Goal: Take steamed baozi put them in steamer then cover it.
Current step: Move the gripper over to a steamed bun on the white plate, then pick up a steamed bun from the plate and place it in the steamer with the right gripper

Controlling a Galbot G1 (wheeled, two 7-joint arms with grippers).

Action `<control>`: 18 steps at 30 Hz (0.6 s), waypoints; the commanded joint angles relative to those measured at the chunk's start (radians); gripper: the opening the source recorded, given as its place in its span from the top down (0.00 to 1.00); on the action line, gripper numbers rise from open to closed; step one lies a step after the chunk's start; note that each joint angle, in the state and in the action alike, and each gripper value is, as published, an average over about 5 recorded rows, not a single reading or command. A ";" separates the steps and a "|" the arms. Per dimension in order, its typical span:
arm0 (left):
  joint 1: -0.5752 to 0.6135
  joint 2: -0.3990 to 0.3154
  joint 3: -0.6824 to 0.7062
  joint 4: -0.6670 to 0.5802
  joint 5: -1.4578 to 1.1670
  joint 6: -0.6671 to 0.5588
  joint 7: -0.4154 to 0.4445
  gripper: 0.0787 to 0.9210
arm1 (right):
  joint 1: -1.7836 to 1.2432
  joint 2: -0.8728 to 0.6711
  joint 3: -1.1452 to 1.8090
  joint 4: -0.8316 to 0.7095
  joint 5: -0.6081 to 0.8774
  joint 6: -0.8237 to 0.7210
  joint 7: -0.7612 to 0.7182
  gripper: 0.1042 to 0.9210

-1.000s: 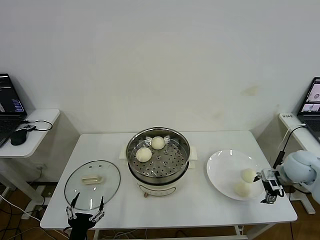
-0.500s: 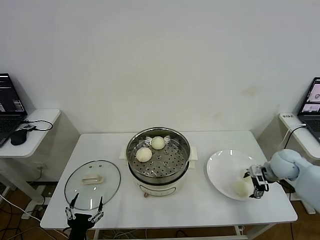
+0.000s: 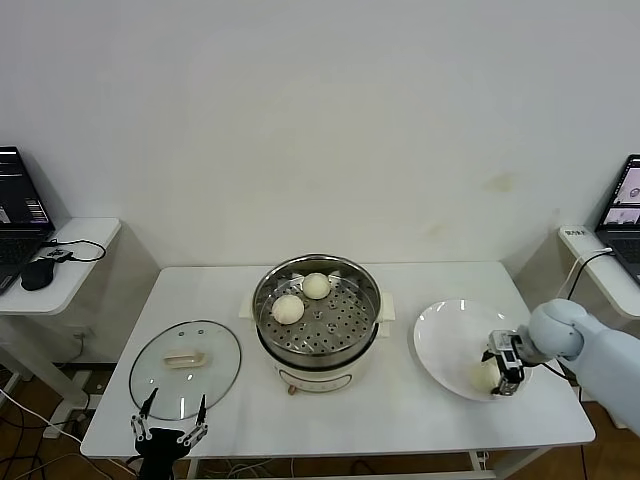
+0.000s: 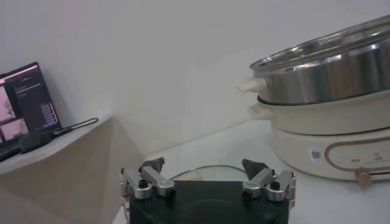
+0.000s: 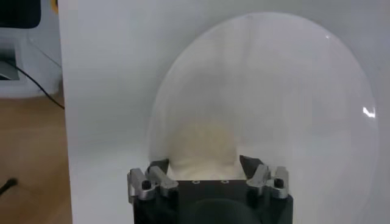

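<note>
The steamer (image 3: 316,318), a shiny pot on a white base, stands mid-table and holds two baozi (image 3: 288,309) (image 3: 316,286) on its perforated tray. It also shows in the left wrist view (image 4: 329,67). On the white plate (image 3: 445,345) at the right, one baozi (image 3: 482,376) shows partly beside my right gripper (image 3: 505,364); another is hidden under it. In the right wrist view my right gripper (image 5: 204,163) is open, with a baozi (image 5: 201,143) between its jaws. My left gripper (image 3: 170,432) is open and empty at the table's front left edge.
The glass lid (image 3: 185,365) with a cream handle lies flat left of the steamer, just beyond my left gripper (image 4: 202,164). Side tables with laptops stand at the far left (image 3: 20,205) and far right (image 3: 625,205). A cable hangs by the plate's right side.
My right gripper has moved left from beside the plate's right edge to over the plate, down around a baozi. The left arm has not moved.
</note>
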State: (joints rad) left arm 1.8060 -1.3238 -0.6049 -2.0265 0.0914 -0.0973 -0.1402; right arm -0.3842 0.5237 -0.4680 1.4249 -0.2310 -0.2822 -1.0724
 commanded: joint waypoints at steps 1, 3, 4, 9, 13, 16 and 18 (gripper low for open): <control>0.000 0.000 0.000 -0.001 0.000 0.000 0.000 0.12 | 0.009 0.012 -0.010 -0.008 0.001 -0.004 -0.001 0.31; 0.000 0.000 -0.001 0.000 0.000 0.000 -0.001 0.12 | 0.010 0.013 -0.010 -0.009 -0.001 -0.004 -0.003 0.33; 0.000 0.001 -0.001 0.000 0.000 0.000 -0.001 0.12 | 0.011 0.013 -0.010 -0.010 -0.001 -0.003 -0.004 0.34; -0.001 0.001 -0.001 -0.001 0.000 0.000 0.000 0.12 | 0.051 -0.002 -0.017 -0.003 0.014 0.002 -0.027 0.36; -0.003 0.002 -0.001 -0.002 0.000 0.000 0.000 0.12 | 0.149 -0.027 -0.058 0.009 0.047 0.004 -0.058 0.36; -0.006 0.003 -0.001 -0.002 -0.001 0.000 0.000 0.12 | 0.254 -0.043 -0.116 0.021 0.088 0.000 -0.078 0.36; -0.006 0.003 0.000 -0.002 -0.001 0.000 -0.001 0.12 | 0.344 -0.046 -0.162 0.025 0.124 -0.003 -0.085 0.36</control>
State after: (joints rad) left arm 1.7991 -1.3207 -0.6051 -2.0276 0.0908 -0.0974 -0.1409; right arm -0.2044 0.4969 -0.5589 1.4410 -0.1601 -0.2869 -1.1344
